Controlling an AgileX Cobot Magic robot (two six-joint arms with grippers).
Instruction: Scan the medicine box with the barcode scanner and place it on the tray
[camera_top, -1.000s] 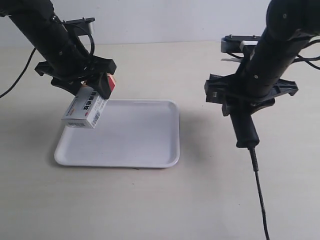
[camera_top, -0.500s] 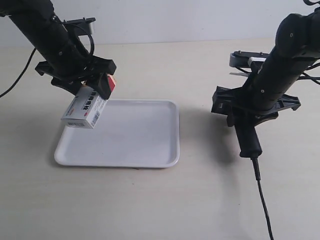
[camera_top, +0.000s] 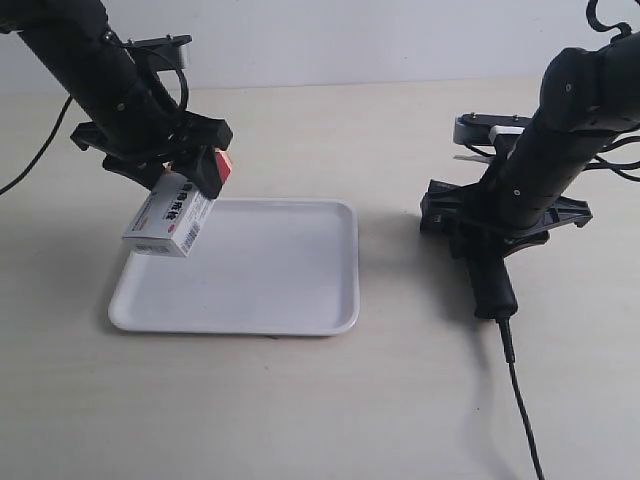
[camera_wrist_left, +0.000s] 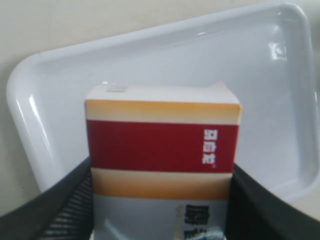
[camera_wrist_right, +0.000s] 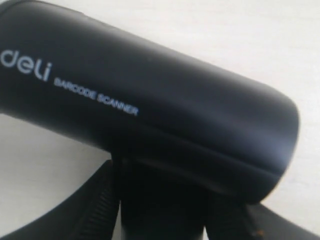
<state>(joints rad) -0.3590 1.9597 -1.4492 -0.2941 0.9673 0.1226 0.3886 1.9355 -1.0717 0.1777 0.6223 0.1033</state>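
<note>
The medicine box, white with a red and tan band, hangs tilted above the rear left corner of the white tray. My left gripper is shut on it. In the left wrist view the box fills the gap between both fingers, with the tray below it. To the right of the tray, my right gripper is shut on the black barcode scanner, whose handle points toward the front, low over the table. The right wrist view shows the scanner's head close up.
The scanner's thin cable trails over the beige table to the front edge. Another black cable hangs from the left arm at the far left. A bare strip of table lies between the tray and the scanner.
My right arm has carried the scanner a little rightward and down toward the table. The left arm and the box have not moved.
</note>
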